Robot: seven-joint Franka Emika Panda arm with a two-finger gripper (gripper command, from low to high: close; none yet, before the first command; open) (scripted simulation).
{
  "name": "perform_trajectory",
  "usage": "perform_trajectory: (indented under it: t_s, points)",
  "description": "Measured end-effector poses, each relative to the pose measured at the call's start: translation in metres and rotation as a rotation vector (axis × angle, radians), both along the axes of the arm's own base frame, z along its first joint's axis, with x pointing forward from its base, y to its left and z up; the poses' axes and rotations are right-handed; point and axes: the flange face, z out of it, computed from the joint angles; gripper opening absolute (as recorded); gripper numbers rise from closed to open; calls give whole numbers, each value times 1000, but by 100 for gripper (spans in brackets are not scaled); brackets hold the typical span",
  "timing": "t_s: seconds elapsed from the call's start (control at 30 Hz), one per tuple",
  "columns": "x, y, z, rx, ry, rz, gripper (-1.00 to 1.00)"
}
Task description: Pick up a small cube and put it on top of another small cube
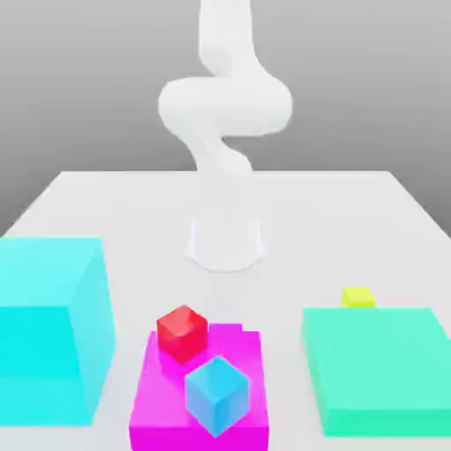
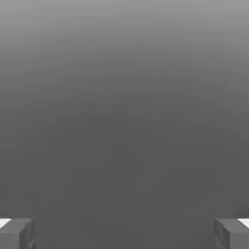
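The flat white tabletop is carrying everything in the scene. At its far middle, the white robot arm is rising from its round base and curling upward out of the exterior view. The tall cyan block is standing at the exterior view's left, near the front edge. The broad, low mint-green slab is lying at the exterior view's right. Between those two, the flat magenta block is sitting at the front and bearing two smaller cubes. The light blue cube is resting on its nearer part, turned corner-on. The small glossy red cube is sitting at the magenta block's far left corner, just beside the blue one. The tiny bright yellow cube is lying on the table just behind the mint slab's far edge, well apart from the red cube. The gripper is standing spread wide, its two grey fingertips showing far apart with nothing between them.
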Motion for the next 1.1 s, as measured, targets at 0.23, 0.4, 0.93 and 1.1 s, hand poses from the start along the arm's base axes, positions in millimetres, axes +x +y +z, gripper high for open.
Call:
perform_trajectory:
  t_s: [0.23,0.4,0.93,1.1]
  points:
    - [30,52,-72,-234,89,336,0]
    - [39,87,-124,-384,139,581,0]
    - [12,181,-291,-792,226,1420,0]
    - [-13,202,-339,-895,225,1696,0]
